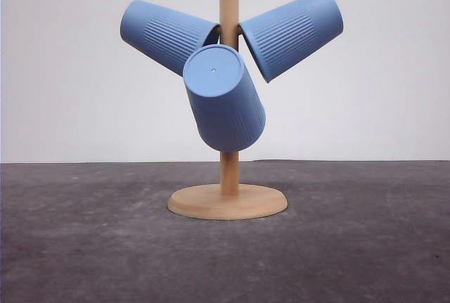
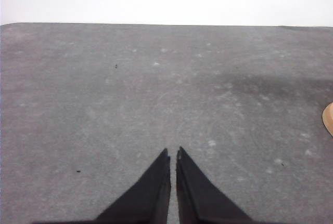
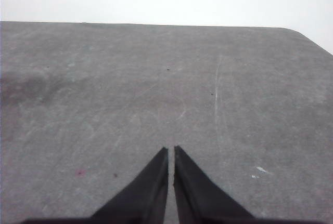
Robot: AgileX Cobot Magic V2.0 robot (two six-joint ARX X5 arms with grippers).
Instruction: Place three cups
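Three light-blue ribbed cups hang on the wooden stand, each tilted with its mouth toward the post. The left cup slants up and away to the left of the post, the right cup slants up and away to the right, and the front cup hangs in front of the post, lower than the other two, its flat base turned toward the camera. The stand's round base rests on the dark grey bench.

The left end effector hovers over bare bench, fingers together with only a thin slit between them, holding nothing; an edge of the stand's base shows nearby. The right end effector is likewise closed and empty over the bench.
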